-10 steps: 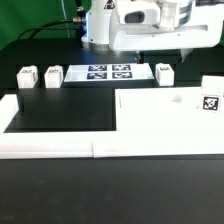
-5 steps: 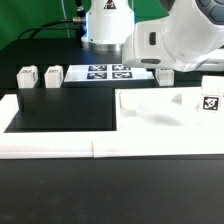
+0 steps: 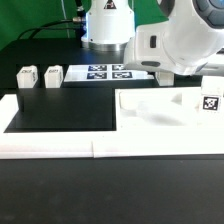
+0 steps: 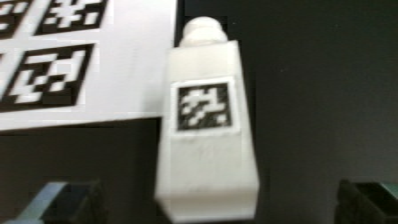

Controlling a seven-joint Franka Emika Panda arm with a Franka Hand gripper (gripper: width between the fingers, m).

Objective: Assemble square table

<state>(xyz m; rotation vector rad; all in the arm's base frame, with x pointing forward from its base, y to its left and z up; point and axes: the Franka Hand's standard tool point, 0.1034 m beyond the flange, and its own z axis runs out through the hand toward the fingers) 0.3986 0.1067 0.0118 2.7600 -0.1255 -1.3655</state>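
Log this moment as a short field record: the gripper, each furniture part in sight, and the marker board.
gripper: the gripper is open, low over one leg
fingers: the fingers stand on either side of that leg, apart from it
target leg: a white tagged leg lying flat beside the marker board
other legs: outer leg and inner leg, on the exterior view's left of the marker board
square plate: the square plate lies flat at the exterior view's right, with one leg standing upright in it
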